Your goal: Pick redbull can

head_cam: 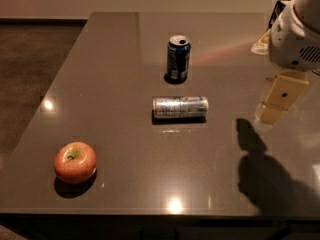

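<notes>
The redbull can [180, 107] is slim and silver with faint blue patches. It lies on its side near the middle of the dark table [115, 74], its long axis running left to right. My gripper [278, 103] hangs from the white arm at the right edge of the view. It is above the table, well to the right of the can and apart from it. Nothing shows in its grasp. Its shadow falls on the table below it.
A shorter dark blue can [178, 59] stands upright just behind the redbull can. A red apple [75, 162] sits at the front left of the table. The table's front edge runs along the bottom, and dark floor lies to the left.
</notes>
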